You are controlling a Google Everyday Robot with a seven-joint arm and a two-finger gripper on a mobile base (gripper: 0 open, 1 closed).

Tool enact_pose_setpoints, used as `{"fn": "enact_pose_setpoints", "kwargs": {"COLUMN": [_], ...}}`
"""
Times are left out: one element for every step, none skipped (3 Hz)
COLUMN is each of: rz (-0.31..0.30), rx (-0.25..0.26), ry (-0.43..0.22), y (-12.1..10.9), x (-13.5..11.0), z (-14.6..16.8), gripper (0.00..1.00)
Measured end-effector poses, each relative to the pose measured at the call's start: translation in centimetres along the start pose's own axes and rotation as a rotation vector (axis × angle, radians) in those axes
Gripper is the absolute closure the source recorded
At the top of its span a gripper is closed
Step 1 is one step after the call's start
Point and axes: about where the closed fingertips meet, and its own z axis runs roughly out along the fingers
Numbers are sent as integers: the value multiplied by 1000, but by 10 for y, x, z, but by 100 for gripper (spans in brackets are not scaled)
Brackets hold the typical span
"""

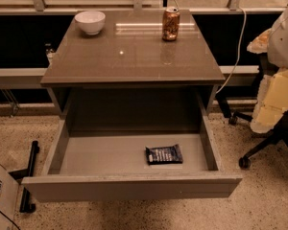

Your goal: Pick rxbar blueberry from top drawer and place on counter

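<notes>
The rxbar blueberry [163, 154] lies flat on the floor of the top drawer [101, 156], right of centre, and the drawer is pulled out, leaving the bar open to a reach from above. On the worktop [129, 56], a white bowl [90, 21] and a drink can [171, 24] stand at the far edge, so the near part looks free for the bar. The end effector is in view at the right edge, fully open and holding nothing.

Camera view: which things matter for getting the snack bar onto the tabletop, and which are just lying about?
For the job: small dark navy foil rxbar blueberry; wide grey-brown top drawer, pulled open; glossy grey-brown counter; the gripper, open at the right edge of the view.
Lying about: round white bowl and copper-brown drink can, both on the counter.
</notes>
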Motion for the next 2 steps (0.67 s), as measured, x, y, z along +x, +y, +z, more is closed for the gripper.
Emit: {"fn": "enact_pose_setpoints", "kwargs": {"rz": [-3, -14], "rx": [9, 6], "ry": [-6, -50], "y": [0, 1], "x": [-2, -9], "z": [-1, 9], "gripper": [0, 0]}}
